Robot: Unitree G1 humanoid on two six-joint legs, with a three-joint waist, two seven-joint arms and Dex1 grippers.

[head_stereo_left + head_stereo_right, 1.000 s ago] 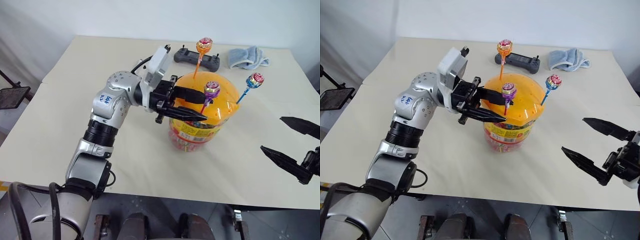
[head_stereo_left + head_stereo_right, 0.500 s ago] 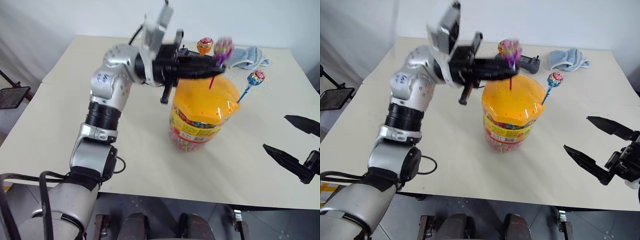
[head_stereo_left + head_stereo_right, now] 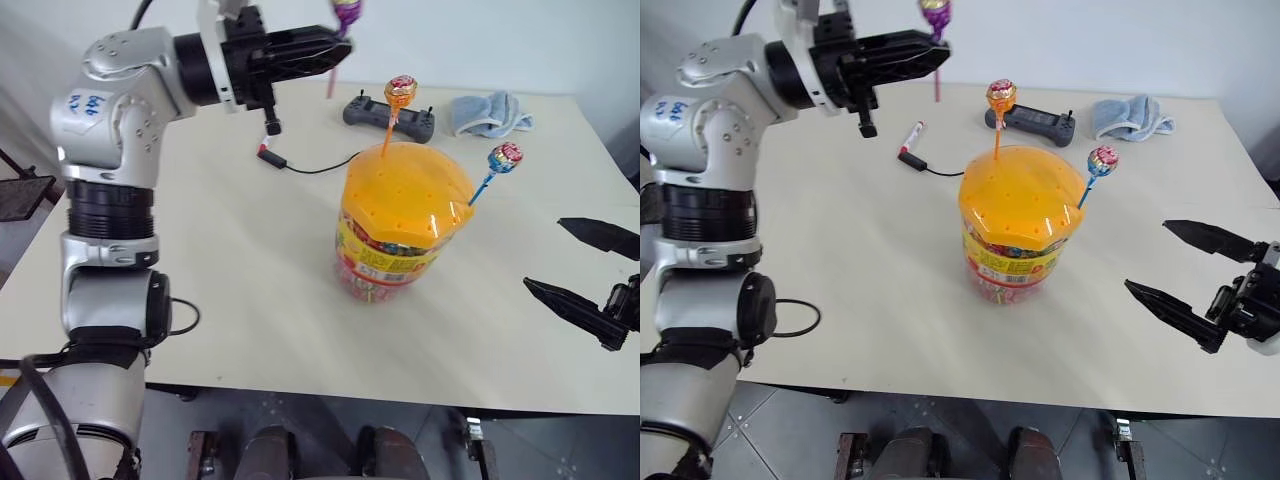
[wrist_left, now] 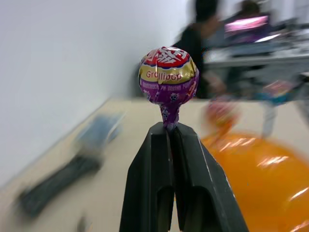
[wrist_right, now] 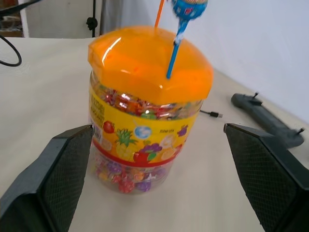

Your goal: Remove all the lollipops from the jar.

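Since a second ago my left arm has swung up and away from the jar (image 3: 405, 222), carrying the purple lollipop (image 4: 168, 77) out of the lid. That left gripper (image 3: 335, 48) now reaches roughly level over the far left part of the table (image 3: 230, 290), its two black fingers (image 4: 193, 188) pinched tight on the pink stick just under the candy head. My right gripper (image 3: 585, 270) hangs near the table's right edge, jaws spread wide and aimed toward the jar.

I see a beige table against a white wall. Along the far edge lie a dark game controller (image 3: 390, 112) and a crumpled blue cloth (image 3: 490, 112); a marker pen (image 3: 910, 135) and a thin black cable (image 3: 310, 166) lie nearer the far left.

At the table's middle stands the jar, clear with a yellow fruit label, coloured candies inside and an orange domed lid. Two lollipops are left standing in the lid's holes: the orange-stick lollipop (image 3: 400, 90) at the far side, the blue-stick lollipop (image 3: 503, 158) at the right.
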